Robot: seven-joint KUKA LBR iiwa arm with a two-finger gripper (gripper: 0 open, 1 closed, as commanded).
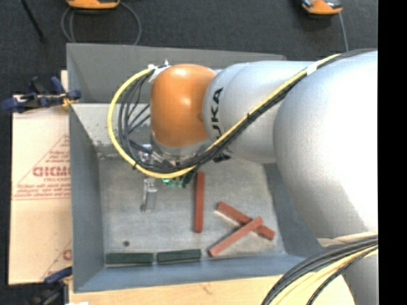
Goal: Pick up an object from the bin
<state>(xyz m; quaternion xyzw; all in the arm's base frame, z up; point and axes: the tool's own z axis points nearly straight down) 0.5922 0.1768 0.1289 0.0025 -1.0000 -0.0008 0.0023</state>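
– Grey metal bin [82, 202] on a dark floor: where in it does your pincer hang?

– My pincer [149, 197] hangs under my orange wrist cover [181, 107], low over a bare patch of the bin's floor. Whether it stands wide or narrow, I cannot tell from this angle.

– What lies closest?

– A long red-brown straight bar [199, 205], flat on the floor just to the view's right of my pincer, apart from it. Farther right, a second red-brown bar [232, 213] and a third red-brown bar [226, 243] lie crossed, touching. Nearer the camera than my pincer, two dark green flat bars [130, 258] [179, 256] lie end to end along the wall.
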